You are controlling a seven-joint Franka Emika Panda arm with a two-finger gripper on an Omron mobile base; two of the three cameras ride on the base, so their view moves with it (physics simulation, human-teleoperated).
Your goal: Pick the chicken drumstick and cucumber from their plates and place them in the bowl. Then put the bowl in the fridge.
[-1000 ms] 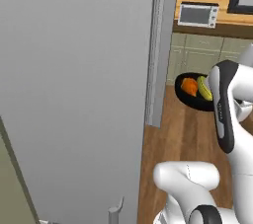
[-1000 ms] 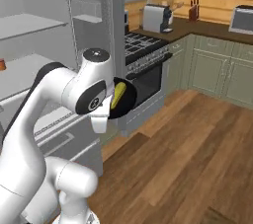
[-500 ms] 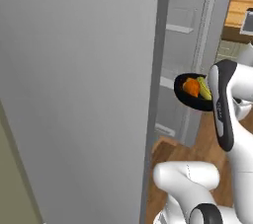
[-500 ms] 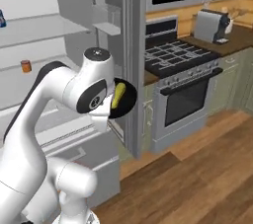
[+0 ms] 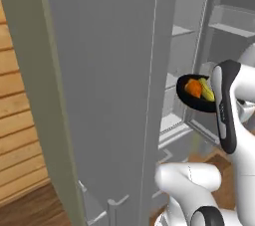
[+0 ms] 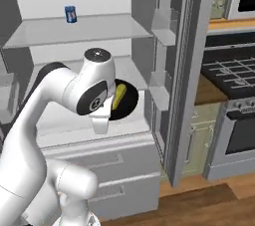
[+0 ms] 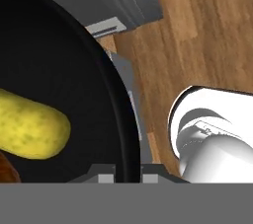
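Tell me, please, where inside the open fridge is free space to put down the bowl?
The lower shelf beneath the bowl looks bare, bordered by the door-side bins on the right. The upper shelf is free except for a small blue can near the back wall.

Cucumber (image 7: 29, 128) and drumstick (image 5: 193, 88) in bowl (image 7: 74, 70), before fridge (image 6: 99, 31) shelves.

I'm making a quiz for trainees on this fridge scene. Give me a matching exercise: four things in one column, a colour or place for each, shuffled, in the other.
Things:
1. bowl
2. cucumber
3. chicken drumstick
4. blue can

Descriptions:
A. on the upper fridge shelf
B. orange-brown, beside the cucumber
C. glossy black, rim gripped between the fingers
D. yellow-green, lying in the bowl

Pairs: 1-C, 2-D, 3-B, 4-A
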